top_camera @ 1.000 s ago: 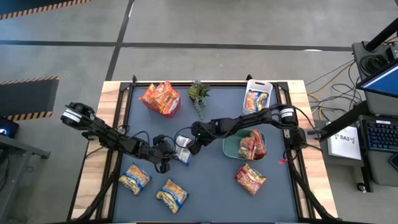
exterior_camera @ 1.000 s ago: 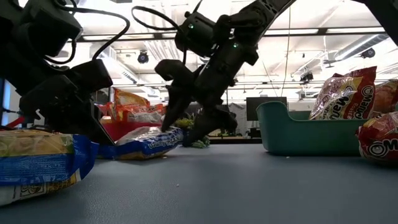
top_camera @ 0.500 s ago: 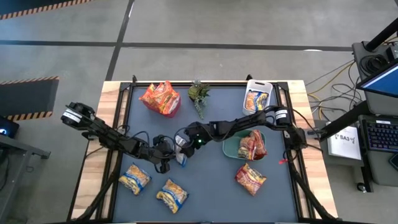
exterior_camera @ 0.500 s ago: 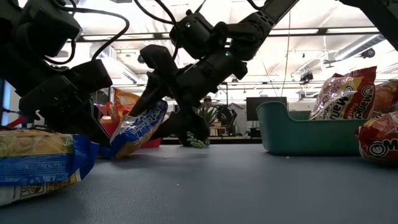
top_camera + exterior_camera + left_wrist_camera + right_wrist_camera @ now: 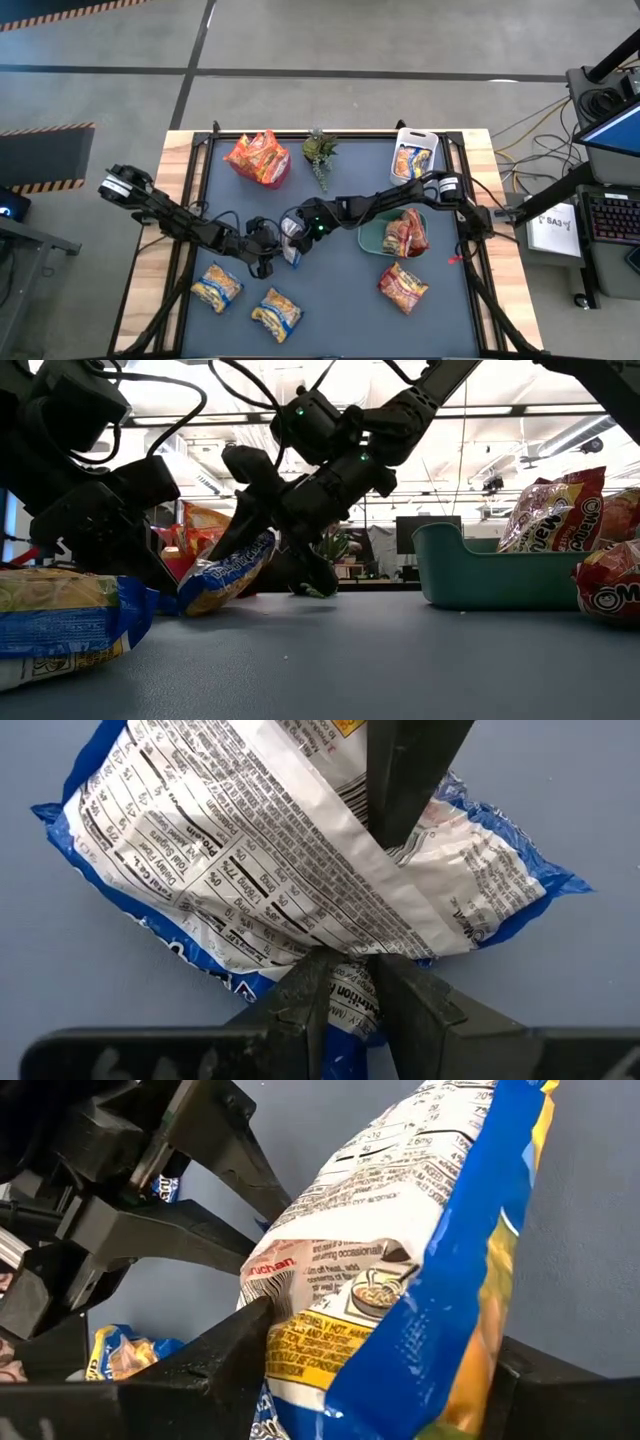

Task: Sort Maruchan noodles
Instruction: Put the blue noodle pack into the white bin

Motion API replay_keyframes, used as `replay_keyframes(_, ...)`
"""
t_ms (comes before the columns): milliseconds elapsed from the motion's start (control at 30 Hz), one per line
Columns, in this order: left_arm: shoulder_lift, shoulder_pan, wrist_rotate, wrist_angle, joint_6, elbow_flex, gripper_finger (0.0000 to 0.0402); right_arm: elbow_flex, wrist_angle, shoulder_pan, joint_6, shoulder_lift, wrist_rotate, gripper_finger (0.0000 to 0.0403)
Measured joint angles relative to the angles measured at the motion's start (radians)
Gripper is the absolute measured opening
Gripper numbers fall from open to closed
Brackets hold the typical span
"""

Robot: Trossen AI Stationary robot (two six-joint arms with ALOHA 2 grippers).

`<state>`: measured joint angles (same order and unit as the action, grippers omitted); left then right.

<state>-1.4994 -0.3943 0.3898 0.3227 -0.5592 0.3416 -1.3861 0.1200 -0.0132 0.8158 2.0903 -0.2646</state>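
Packet in play: a yellow-and-blue noodle packet near the middle of the mat, tipped up on edge, held from both sides at once.
Left gripper: clenched on the packet's lower blue seam; the fingertips pinch just the crimped edge, the white printed back spreading away beyond them.
Right gripper: straddles the packet's upper body, one finger on each face, the fingers wide apart with the packet between them; whether they already press firmly I cannot tell.
Risk, tearing: two grips on one thin film bag; if the arms pull apart, the seam in the left fingers could split or slip free.
Risk, crushing: the brittle noodle block inside may crack if the right fingers squeeze hard across the faces.
Risk, dropping: glossy plastic is slick, so if the left lets go before the right is firm, the packet would likely flop back onto the mat.
Material: crinkly, shiny film, flat rectangle, creased diagonally across the back.
Other packets: two yellow ones on the near-left mat, orange ones at the far side, red ones in the green bin, one in a white tray.
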Motion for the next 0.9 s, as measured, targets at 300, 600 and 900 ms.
replay_keyframes(300, 0.001, 0.0, 0.005, 0.005, 0.0, 0.0, 0.0068, 0.0, -0.001, 0.0, -0.009, 0.0, -0.003, 0.0118)
replay_keyframes(600, 0.077, 0.0, -0.007, -0.032, 0.023, -0.001, 0.0068, 0.0, -0.009, 0.0, -0.047, -0.01, -0.014, 0.0107)
replay_keyframes(900, 0.283, 0.0, 0.007, -0.22, 0.035, 0.001, 0.0068, 0.002, -0.069, -0.005, -0.119, -0.069, -0.024, 0.0099)
